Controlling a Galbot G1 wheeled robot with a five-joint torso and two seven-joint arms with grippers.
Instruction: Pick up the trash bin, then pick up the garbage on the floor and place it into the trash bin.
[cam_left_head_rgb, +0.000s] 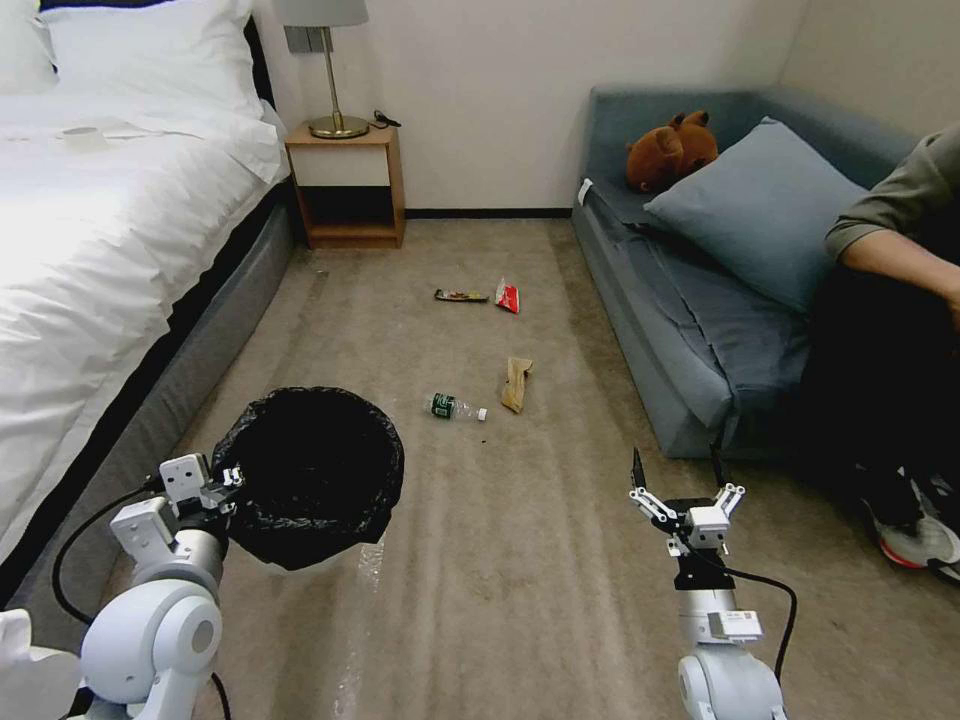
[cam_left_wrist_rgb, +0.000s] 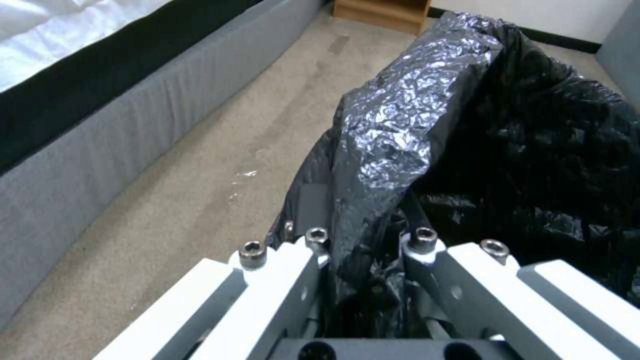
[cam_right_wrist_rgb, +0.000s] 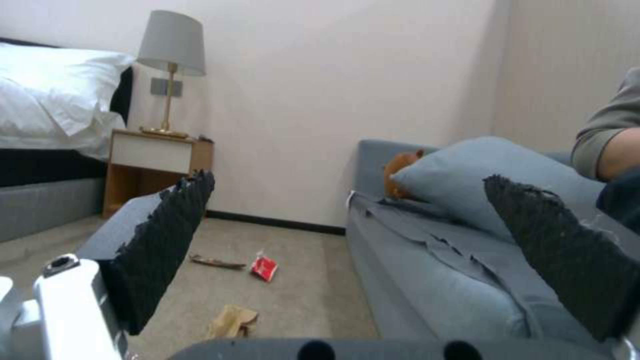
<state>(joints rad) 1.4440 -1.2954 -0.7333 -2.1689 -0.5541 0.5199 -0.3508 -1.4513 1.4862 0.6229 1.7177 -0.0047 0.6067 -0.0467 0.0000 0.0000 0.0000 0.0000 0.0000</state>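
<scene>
On carpet (cam_left_head_rgb: 560, 560) ahead I see clear bottle (cam_left_head_rgb: 455, 408) lying flat, cap toward sofa (cam_left_head_rgb: 680, 330) | tan wrapper (cam_left_head_rgb: 516, 384) lengthwise away from me | dark wrapper (cam_left_head_rgb: 461, 296) crosswise, beside red packet (cam_left_head_rgb: 508, 296) | left gripper (cam_left_head_rgb: 228, 478) pinching rim of trash bin (cam_left_head_rgb: 310, 475), held upright off floor | right gripper (cam_left_head_rgb: 680, 478) fingers spread wide, holding nothing.

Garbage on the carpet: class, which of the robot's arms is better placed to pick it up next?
Probably the right. Its tool hangs open and empty over the carpet, with the bottle and tan wrapper lying ahead. The left tool is clamped on the trash bin.
</scene>
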